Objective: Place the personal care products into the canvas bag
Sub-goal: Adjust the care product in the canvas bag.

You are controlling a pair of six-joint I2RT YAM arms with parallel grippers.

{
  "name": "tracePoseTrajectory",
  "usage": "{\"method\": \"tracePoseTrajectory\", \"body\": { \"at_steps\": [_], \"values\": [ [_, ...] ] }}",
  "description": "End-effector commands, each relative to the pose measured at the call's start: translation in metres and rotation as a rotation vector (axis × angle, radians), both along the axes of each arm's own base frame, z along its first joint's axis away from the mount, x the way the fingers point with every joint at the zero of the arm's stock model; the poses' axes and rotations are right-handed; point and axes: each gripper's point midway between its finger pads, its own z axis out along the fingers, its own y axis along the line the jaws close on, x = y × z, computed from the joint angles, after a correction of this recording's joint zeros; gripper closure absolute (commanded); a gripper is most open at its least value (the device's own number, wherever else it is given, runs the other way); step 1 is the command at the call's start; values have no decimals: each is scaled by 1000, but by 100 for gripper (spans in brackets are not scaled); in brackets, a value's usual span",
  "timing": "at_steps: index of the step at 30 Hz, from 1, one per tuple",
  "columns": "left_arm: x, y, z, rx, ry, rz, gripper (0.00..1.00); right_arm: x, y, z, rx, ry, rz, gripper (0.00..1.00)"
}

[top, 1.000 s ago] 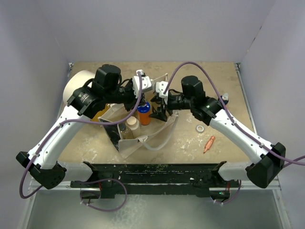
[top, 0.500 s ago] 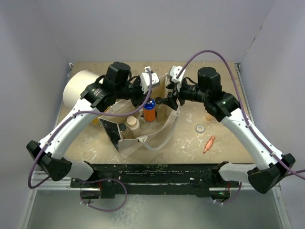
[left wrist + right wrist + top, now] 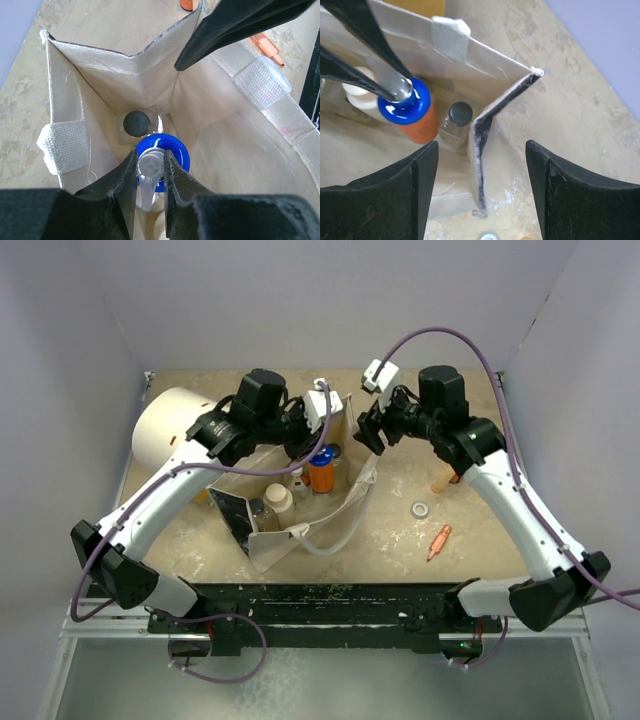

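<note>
The left gripper (image 3: pixel 150 167) pinches the silver nozzle of the orange bottle (image 3: pixel 415 122), which stands upright inside the canvas bag (image 3: pixel 112 67) beside a black-capped clear bottle (image 3: pixel 136 122); it may not be resting on the bottom. The right gripper (image 3: pixel 481 155), fingers spread, has backed away from the bag's mouth to above its far right corner.

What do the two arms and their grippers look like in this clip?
The left arm and right arm have white links, black joint housings and black bases. A purple cable loops along each. The left gripper and right gripper have matte black tapered fingers; a white camera block sits at each wrist.
</note>
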Motion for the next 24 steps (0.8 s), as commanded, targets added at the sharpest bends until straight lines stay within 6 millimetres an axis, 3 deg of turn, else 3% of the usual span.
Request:
{"method": "tracePoseTrajectory", "body": {
  "at_steps": [1, 6, 10, 14, 24],
  "values": [
    [18, -9, 31, -69, -141, 0, 100, 12, -2, -16, -51, 58, -4, 28],
    [20, -7, 15, -22, -151, -18, 100, 20, 8, -34, -49, 118, 16, 37],
    [22, -4, 0, 12, -150, -16, 100, 26, 12, -43, -49, 156, 13, 66],
    [23, -6, -10, 26, -176, -31, 100, 27, 15, -36, -37, 151, 20, 98],
    [22, -19, -20, 36, -229, -82, 100, 29, 19, -12, 6, 126, 31, 100]
  ]
}}
